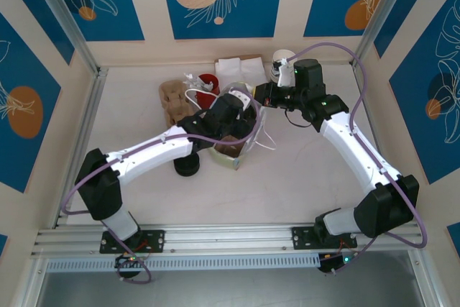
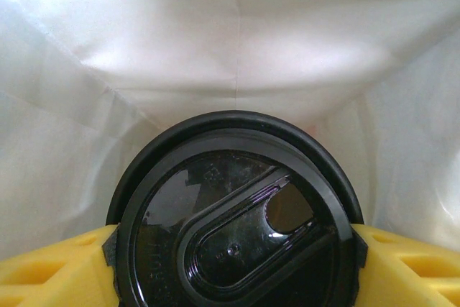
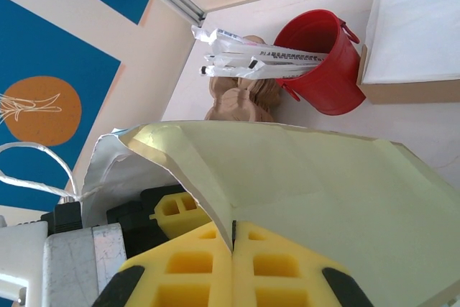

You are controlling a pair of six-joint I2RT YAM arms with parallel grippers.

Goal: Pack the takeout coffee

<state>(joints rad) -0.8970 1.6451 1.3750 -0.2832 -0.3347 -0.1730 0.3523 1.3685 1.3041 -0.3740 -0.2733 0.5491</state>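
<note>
**Coffee in the bag, gripped at the lid line**

The left end effector (image 2: 233, 253) is closed to cup width on the takeout coffee (image 2: 230, 199), 1 yellow pad (image 2: 50, 275) pressing in from each side at the level of the black lid. The cup hangs inside the white bag (image 2: 237, 48), which stands mid-tabletop (image 1: 129, 98). I cannot tell whether the cup's base has reached the bottom.

The right end effector (image 3: 233, 246) is pinched fully together on the bag's pale rim sheet (image 3: 309, 177), holding the mouth open.

The cup is probably light to moderate in weight, with soft paper walls that dent under a hard squeeze. The glossy lid looks slippery and could pop off. The firmest hold is likely just under the lid rim, with gentle force and the cup upright.
</note>
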